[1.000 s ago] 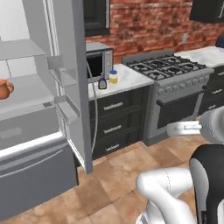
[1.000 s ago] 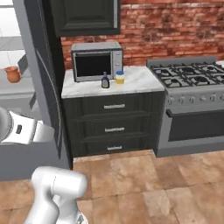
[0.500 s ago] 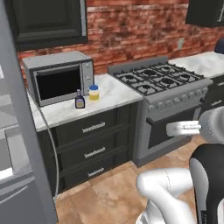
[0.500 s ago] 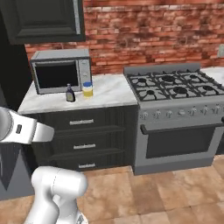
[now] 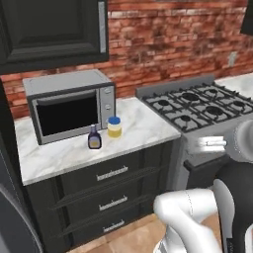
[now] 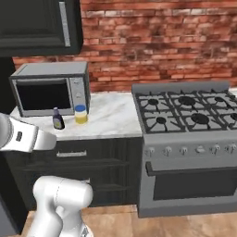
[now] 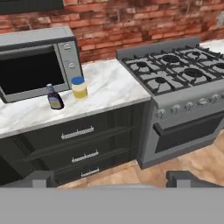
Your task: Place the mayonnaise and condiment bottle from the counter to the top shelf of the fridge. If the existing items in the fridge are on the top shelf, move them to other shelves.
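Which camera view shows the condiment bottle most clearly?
The hand view shows the condiment bottle largest, standing on the counter beside the mayonnaise. The left base view also shows it whole, slightly smaller. The right base view shows it smallest.

Counter (image 5: 143, 129) with microwave (image 5: 69, 105), mayonnaise (image 5: 114, 127), condiment bottle (image 5: 94, 138)

The tool (image 7: 112, 179) hung in the air with its two fingers (image 7: 39, 178) wide apart at 6 o'clock, holding nothing.
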Motion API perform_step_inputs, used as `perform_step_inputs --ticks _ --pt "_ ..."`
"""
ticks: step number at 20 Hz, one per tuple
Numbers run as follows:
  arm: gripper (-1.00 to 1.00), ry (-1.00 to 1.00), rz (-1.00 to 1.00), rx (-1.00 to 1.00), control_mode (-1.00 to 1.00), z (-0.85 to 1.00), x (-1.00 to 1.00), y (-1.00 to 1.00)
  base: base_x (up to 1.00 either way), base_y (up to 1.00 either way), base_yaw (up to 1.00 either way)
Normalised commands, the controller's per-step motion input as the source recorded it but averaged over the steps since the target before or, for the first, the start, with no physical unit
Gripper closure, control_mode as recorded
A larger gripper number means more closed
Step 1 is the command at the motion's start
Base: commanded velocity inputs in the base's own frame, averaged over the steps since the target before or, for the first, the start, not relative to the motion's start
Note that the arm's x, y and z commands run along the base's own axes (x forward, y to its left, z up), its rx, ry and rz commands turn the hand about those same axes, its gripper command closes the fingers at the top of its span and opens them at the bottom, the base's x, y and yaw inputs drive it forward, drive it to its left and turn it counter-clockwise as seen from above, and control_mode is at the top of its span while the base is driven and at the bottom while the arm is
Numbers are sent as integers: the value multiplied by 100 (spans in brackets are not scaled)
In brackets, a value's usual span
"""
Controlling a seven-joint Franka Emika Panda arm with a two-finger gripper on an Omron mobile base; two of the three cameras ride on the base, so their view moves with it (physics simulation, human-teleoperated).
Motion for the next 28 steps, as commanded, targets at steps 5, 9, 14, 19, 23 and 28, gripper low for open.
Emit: perform_step_inputs --ticks 5,9,14,19,23,28 --pt "-100 0 0 0 100 0 0 0 92 -9 37" --pt "-100 0 0 0 100 0 0 0 83 -33 30" --pt "-100 31 27 2 -100 -9 91 -47 0 0 0" --pt "-100 37 31 1 -100 -44 100 -10 0 0 0" --pt "-100 14 30 0 -100 -76 100 0 0 0 0" --pt "-100 1 27 1 -100 -97 95 0 0 0 0"
